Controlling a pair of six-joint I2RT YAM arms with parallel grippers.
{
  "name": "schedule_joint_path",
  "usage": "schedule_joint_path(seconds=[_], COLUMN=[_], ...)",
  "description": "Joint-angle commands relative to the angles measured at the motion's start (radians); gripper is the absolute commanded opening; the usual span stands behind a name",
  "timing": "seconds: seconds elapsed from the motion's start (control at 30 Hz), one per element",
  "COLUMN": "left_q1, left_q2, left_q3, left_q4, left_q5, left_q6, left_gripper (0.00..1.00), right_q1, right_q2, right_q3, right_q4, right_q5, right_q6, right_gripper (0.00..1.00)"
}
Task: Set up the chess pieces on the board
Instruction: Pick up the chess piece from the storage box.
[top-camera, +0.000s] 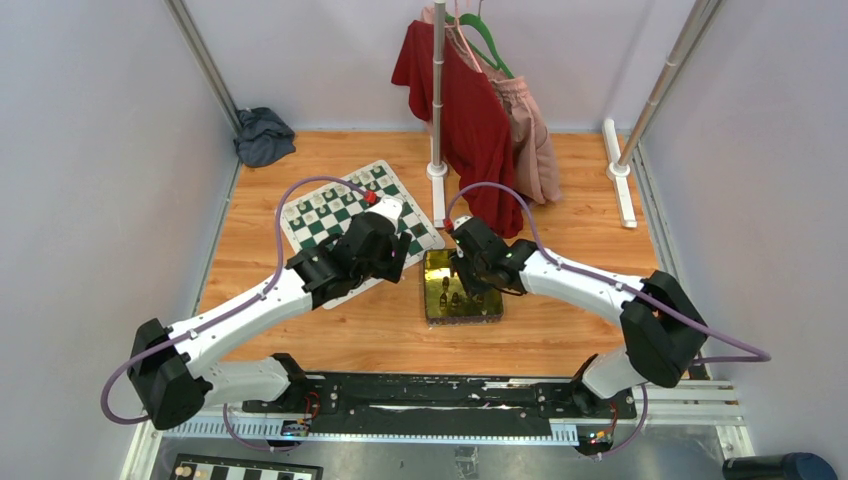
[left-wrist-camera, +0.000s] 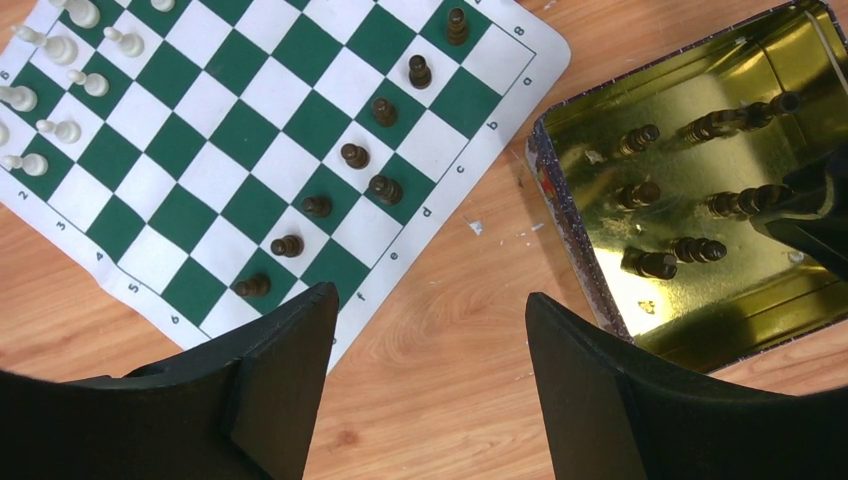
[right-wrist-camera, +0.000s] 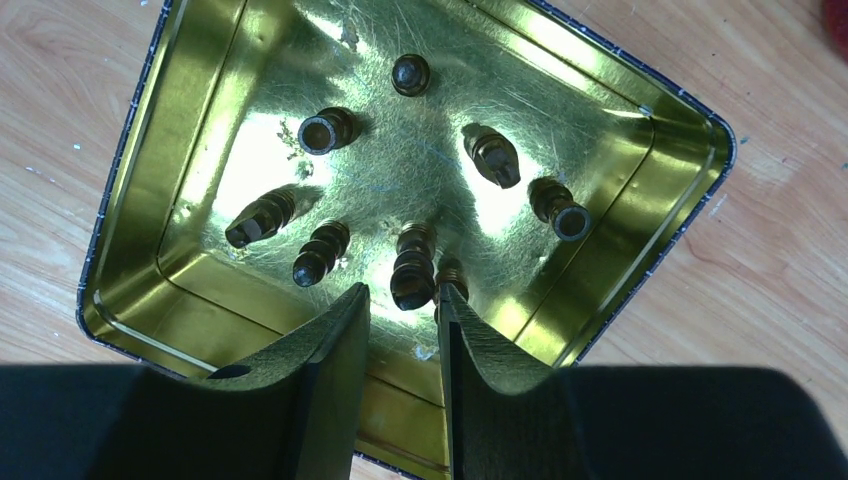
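Wooden table (left-wrist-camera: 440, 400) carries the board (left-wrist-camera: 270, 150), edge-lettered a to f.

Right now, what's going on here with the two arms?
The right end effector is down in the gold tin, straddling one of the dark chess pieces standing there; whether it has a grip is unclear. The left end effector hovers open and empty between tin and board. On the board stand white pieces and a row of dark pieces.
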Motion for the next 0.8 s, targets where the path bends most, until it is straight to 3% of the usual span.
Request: schedule_joint_path(seconds=[0.0, 0.77], left_q1=[-0.008, -0.008], left_q2=[-0.025, -0.013], left_q3=[-0.019, -0.016], left_q4=[-0.004, 0.007], left_q5=[-0.023, -0.028], left_q6=[0.006, 0.022], left_gripper=[0.74, 0.74], right_q1=[0.016, 0.013], right_q2=[0.022, 0.058], right_q3=[0.037, 0.031], right_q4=[0.0, 0.004], right_q5=[-0.01, 0.005], right_q6=[-0.023, -0.036], right_gripper=[0.37, 0.35])
